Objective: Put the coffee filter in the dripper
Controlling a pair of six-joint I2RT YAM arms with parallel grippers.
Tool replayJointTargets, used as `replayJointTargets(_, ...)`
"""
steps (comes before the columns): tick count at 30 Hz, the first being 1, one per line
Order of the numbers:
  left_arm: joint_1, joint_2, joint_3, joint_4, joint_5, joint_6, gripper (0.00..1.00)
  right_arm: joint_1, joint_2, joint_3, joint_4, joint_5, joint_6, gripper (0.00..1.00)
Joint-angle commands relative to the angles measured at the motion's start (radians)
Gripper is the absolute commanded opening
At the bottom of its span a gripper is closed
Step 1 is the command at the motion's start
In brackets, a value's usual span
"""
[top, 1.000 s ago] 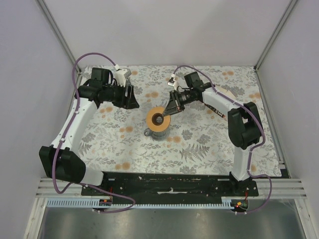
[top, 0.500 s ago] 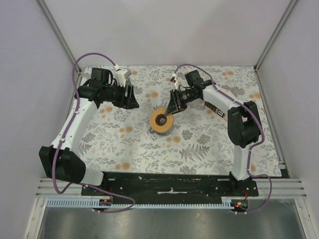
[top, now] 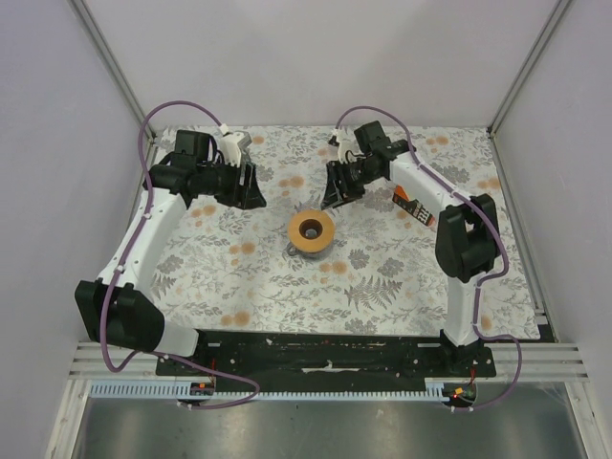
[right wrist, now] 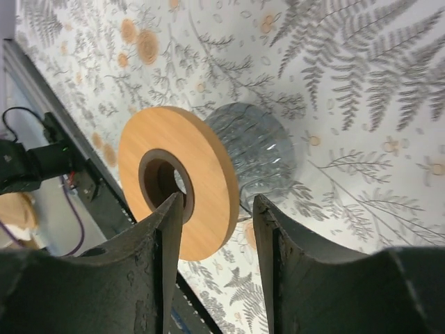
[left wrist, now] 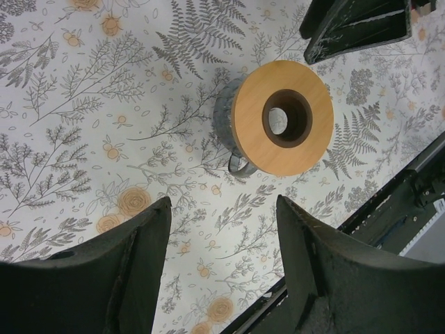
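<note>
- The dripper (top: 311, 229) is seen near the middle of the floral-patterned surface (top: 382, 277), with its flat orange-brown ring collar (left wrist: 281, 118) turned upward and the ribbed grey cone (right wrist: 254, 153) beneath it.
- Nothing is seen inside the dripper. Only a pale patch is glimpsed through the dark hole of the collar.
- A small loop handle (left wrist: 240, 165) is shown at about 7 o'clock of the cone in the left wrist view.
- The right tool (top: 332, 196) is found at about 1 o'clock of the dripper. It is near the dripper but apart from it.
- Its fingers (right wrist: 163, 278) are spread open and nothing is gripped. In its own view the collar is framed in the gap between them.
- The left tool (top: 253, 186) is placed at about 10 o'clock of the dripper, well apart from it.
- Its fingers (left wrist: 132, 264) are held wide open and nothing is held or touched.
</note>
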Motion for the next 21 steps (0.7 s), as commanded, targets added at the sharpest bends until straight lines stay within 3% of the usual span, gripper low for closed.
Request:
replayJointTargets(1, -0.008, 0.013, 0.016, 0.059, -0.069, -0.007, 0.68, 0.002, -0.034, 0.139, -0.066, 0.189, -0.036, 0.53)
replayJointTargets(7, -0.077, 0.082, 0.025, 0.216, -0.412, -0.022, 0.73, 0.019, -0.178, 0.108, -0.051, 0.400, -0.095, 0.71)
replayJointTargets(11, -0.077, 0.200, 0.059, 0.364, -0.597, -0.109, 0.84, 0.021, -0.308, -0.029, 0.018, 0.505, -0.111, 0.98)
replayJointTargets(13, -0.076, 0.272, 0.103, 0.421, -0.632, -0.140, 0.89, 0.021, -0.365, -0.089, 0.046, 0.532, -0.111, 0.98)
replayJointTargets(21, -0.072, 0.619, 0.392, 0.438, -0.743, -0.281, 0.93, 0.021, -0.540, -0.295, 0.122, 0.603, -0.172, 0.98)
